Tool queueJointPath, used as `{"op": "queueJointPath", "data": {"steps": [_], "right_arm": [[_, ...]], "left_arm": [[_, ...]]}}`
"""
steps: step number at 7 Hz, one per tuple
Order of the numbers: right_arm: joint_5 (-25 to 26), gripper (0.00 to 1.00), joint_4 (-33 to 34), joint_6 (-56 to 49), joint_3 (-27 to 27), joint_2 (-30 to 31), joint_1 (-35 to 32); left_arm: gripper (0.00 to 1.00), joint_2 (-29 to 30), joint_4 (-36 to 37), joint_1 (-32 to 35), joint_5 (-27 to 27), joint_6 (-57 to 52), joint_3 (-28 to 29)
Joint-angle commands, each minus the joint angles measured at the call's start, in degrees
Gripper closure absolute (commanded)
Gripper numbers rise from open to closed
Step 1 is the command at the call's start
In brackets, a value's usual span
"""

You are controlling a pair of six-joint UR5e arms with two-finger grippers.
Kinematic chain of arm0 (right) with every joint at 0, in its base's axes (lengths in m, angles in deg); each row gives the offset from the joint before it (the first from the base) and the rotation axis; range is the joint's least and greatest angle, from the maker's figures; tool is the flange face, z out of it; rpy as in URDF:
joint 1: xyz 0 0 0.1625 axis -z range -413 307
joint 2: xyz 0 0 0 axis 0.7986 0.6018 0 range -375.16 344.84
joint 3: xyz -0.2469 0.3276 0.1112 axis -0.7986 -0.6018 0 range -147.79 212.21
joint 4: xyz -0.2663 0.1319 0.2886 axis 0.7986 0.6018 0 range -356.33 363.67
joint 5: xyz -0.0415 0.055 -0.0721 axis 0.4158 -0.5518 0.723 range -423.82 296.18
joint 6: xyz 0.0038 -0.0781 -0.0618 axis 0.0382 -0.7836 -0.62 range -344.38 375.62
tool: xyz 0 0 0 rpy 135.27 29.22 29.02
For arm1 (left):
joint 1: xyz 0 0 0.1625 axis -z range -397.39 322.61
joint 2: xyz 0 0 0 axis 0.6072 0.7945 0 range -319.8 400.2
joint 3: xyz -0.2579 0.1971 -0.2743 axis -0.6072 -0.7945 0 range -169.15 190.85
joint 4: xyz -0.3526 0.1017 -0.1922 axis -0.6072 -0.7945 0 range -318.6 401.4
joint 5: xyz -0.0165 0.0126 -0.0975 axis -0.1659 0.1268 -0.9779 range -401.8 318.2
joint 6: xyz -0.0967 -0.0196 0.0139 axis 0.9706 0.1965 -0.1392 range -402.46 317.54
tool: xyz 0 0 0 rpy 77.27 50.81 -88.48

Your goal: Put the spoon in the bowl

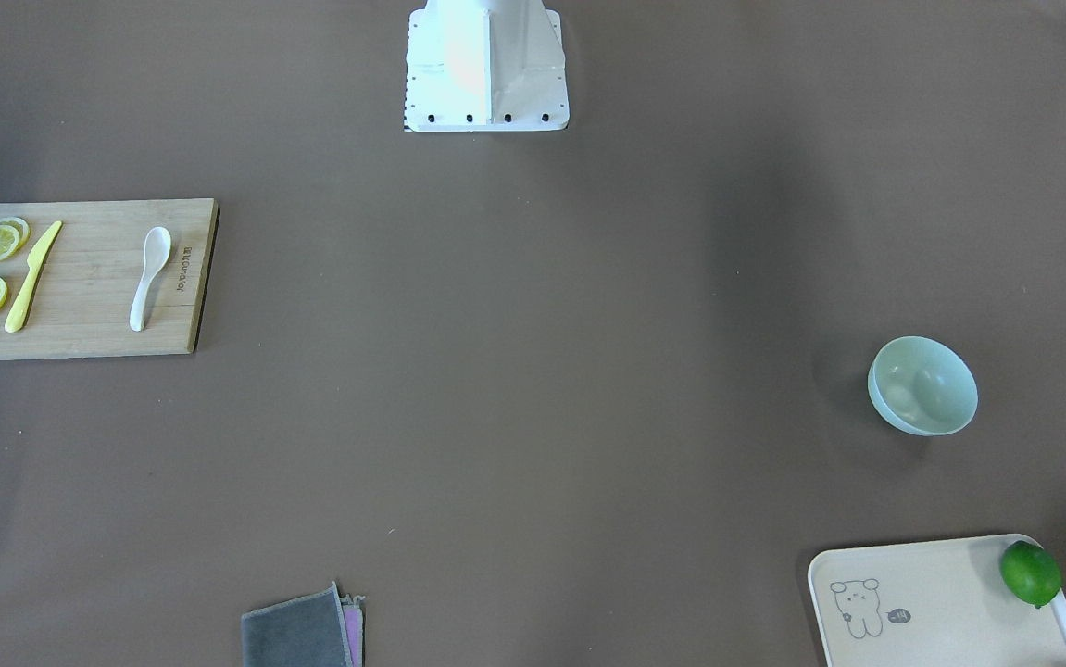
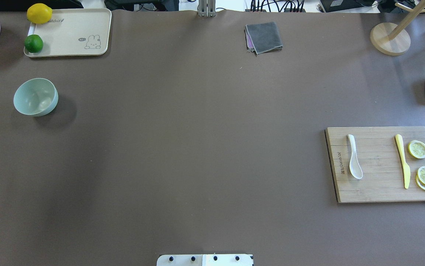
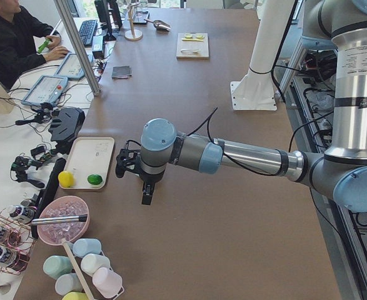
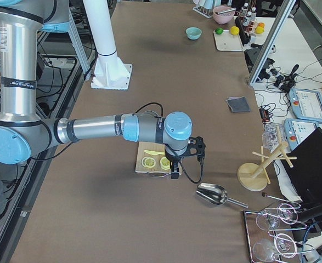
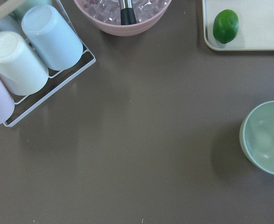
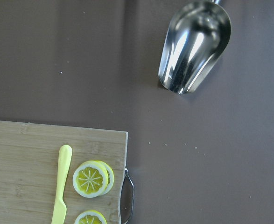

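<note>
The white spoon [image 2: 354, 161] lies on a wooden cutting board [image 2: 378, 192] at the table's right side, scoop towards the robot; it also shows in the front view [image 1: 149, 276]. The mint-green bowl [image 2: 35, 97] stands upright and empty at the far left, and it shows in the left wrist view [image 5: 267, 137]. My left gripper [image 3: 146, 192] hangs above the table near the bowl's end. My right gripper [image 4: 175, 171] hangs over the board's outer end. Both show only in side views, so I cannot tell whether they are open or shut.
A yellow knife [image 2: 402, 160] and lemon slices [image 2: 422, 162] share the board. A cream tray [image 2: 68, 33] with a lime [image 2: 34, 43] and a lemon [image 2: 39, 13] lies beyond the bowl. A grey cloth [image 2: 264, 37], a metal scoop [image 6: 193, 46], a pink bowl [image 5: 127, 14] and a cup rack [image 5: 29, 56] lie around the edges.
</note>
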Motion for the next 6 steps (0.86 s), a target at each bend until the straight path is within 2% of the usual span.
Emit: {"op": "queueJointPath", "data": {"steps": [1, 2, 3, 5, 6], "right_arm": [[-0.66, 0.00, -7.14, 0.56, 0.69, 0.07, 1.83], [-0.75, 0.00, -7.25, 0.65, -0.44, -0.10, 2.19], [-2.06, 0.00, -7.51, 0.57, -1.58, -0.45, 2.19], [-2.42, 0.00, -11.53, 0.57, -3.51, -0.20, 2.11], [-2.69, 0.00, -12.78, 0.57, -5.53, -0.54, 2.19]], "left_arm": [[0.02, -0.35, -13.50, -3.07, -6.14, -0.02, 5.81], [0.02, 0.08, -20.02, -5.69, -8.54, 0.51, 9.77], [0.02, 2.79, -20.60, -6.94, -8.39, 0.77, 11.55], [0.02, 10.16, -23.48, -12.19, -8.03, 17.38, 17.60], [0.02, 10.37, -28.47, -15.18, -4.12, 18.52, 19.11]]}}
